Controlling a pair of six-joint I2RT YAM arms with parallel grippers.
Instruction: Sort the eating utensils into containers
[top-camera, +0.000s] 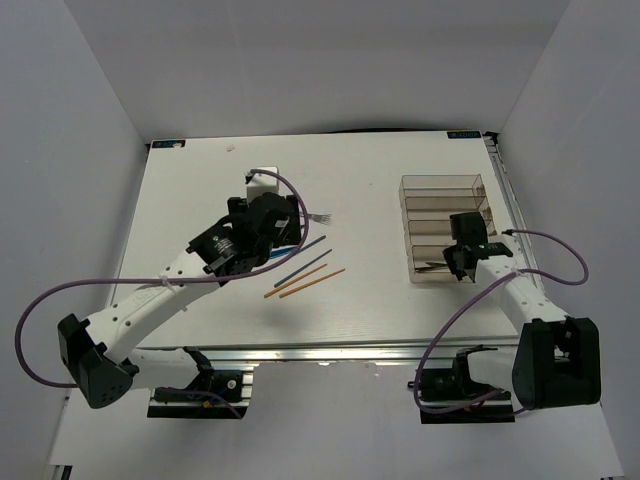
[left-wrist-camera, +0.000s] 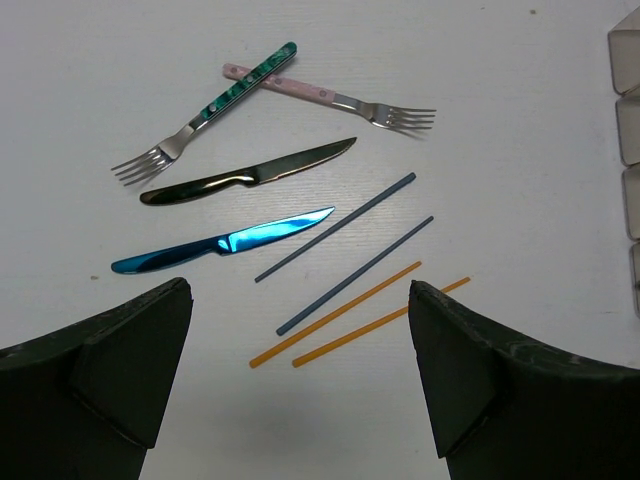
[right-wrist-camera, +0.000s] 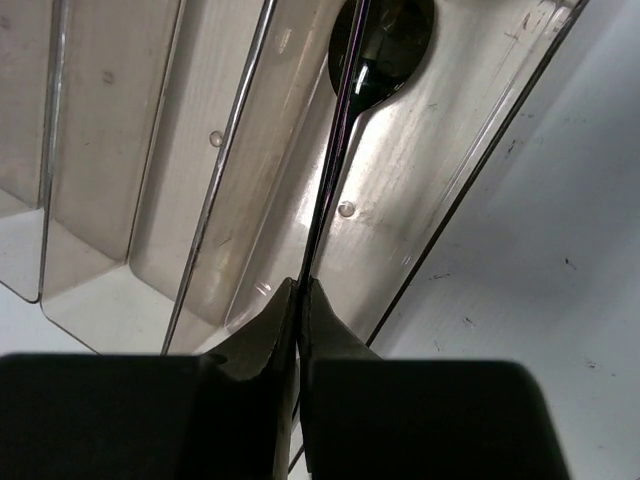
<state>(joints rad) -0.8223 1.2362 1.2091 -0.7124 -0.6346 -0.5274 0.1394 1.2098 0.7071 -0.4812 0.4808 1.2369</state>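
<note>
- Chopsticks (left-wrist-camera: 335, 314) are judged light, stiff and slippery; best pinched mid-length.
- Left tool (left-wrist-camera: 298, 290) is spread wide, empty.
- Right tool (right-wrist-camera: 298, 295) is clamped on spoon (right-wrist-camera: 385, 50) handle.

Fixed camera, high above the near edge, overlooks the whole white tabletop (top-camera: 370, 200). Left wrist camera looks closely down at its middle. Right wrist camera, closer still, faces into the clear brownish divided plastic tray (right-wrist-camera: 120, 160) by the right edge.

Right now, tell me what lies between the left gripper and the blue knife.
Nothing visible. The left gripper is open, and only bare table shows between it and the blue knife. The grey chopsticks lie beside the blade's tip, out of the way.
</note>
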